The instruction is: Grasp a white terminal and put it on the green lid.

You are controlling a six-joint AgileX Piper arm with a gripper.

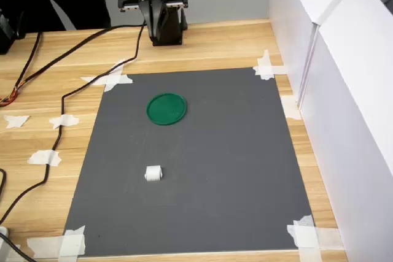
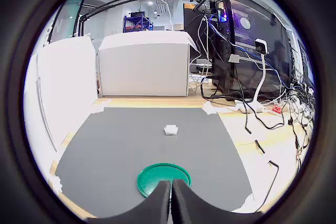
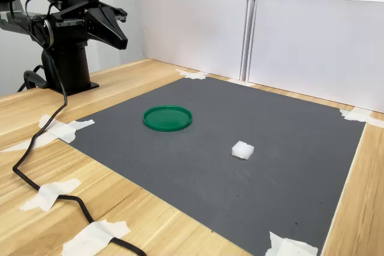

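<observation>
Wrist view: gripper [image 2: 171, 195] closed, holding nothing; green lid [image 2: 163, 177] bare, white terminal [image 2: 170, 129] apart.

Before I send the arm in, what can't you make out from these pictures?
- White terminal: too small in all views to show its shape or which way it faces.
- Green lid: near edge hidden behind the gripper in the wrist view.
- Gripper: cut off by the first exterior view's top edge; jaws look shut.
</observation>
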